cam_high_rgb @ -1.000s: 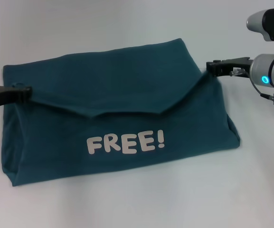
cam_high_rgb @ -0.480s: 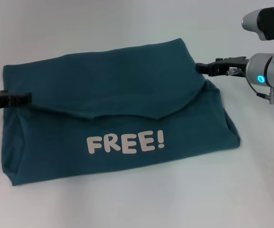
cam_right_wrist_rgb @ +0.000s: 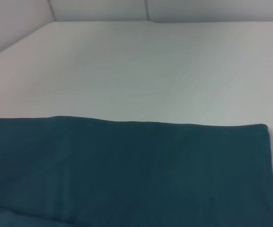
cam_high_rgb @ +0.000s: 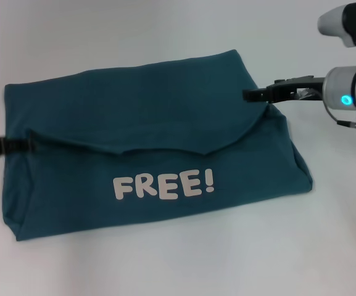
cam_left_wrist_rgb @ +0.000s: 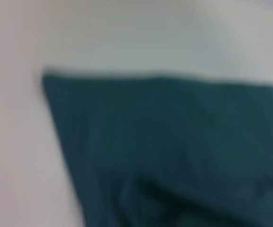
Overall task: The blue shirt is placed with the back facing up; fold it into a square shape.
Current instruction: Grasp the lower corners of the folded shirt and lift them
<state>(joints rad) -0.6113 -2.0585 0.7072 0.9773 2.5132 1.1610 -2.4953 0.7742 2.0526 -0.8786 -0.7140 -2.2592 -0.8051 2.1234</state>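
The blue shirt lies folded on the white table, a flap laid over its upper half and the white "FREE!" lettering facing up on the lower half. My left gripper is low at the shirt's left edge, open above the cloth near the end of the flap. My right gripper reaches over the shirt's upper right corner, just above the flap's right end. The left wrist view shows teal cloth close up. The right wrist view shows the shirt's straight far edge.
The white table runs all round the shirt, with bare surface in front and behind. In the right wrist view a pale wall rises at the table's far edge.
My left gripper has drawn back to the left, to the shirt's edge. My right gripper has moved left, in over the shirt's corner. The shirt has barely shifted.
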